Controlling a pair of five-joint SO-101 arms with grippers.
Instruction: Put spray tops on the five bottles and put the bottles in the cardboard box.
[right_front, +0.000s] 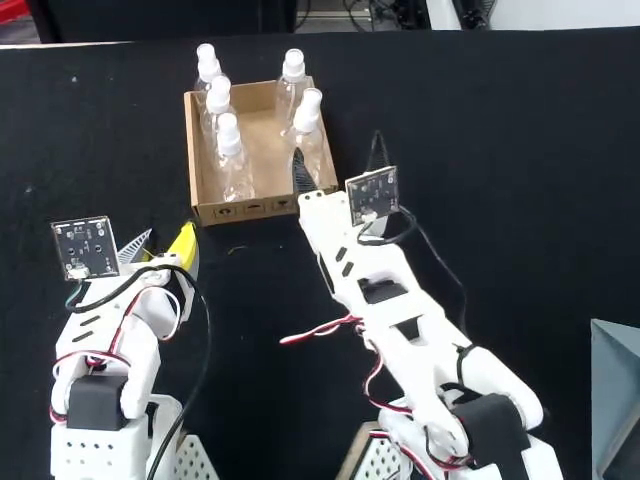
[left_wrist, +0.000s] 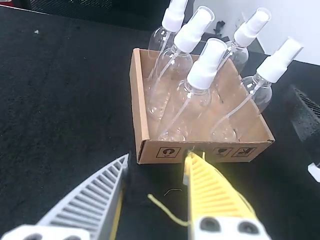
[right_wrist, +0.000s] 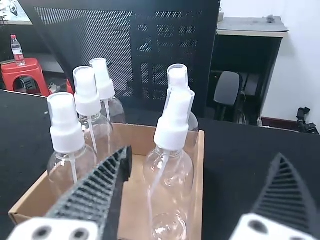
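While all five clear spray bottles stand upright inside the cardboard box, their long axes run vertical and every white spray top points straight up. From the high view, three bottles line the box's left side and two its right, one behind the other from the near wall to the far wall. Which way the nozzles face is too small to tell. The box sits on the black table, towards the far side, with its long side running away from the arms.

The left gripper hovers over the table just short of the box's near wall. Its grey and yellow fingers are spread apart and grasp nothing; the left wrist view shows this gripper aimed at that wall.

The right gripper is at the box's near right corner. Its black fingers are released and wide apart, and the nearest bottle shows between them, untouched.
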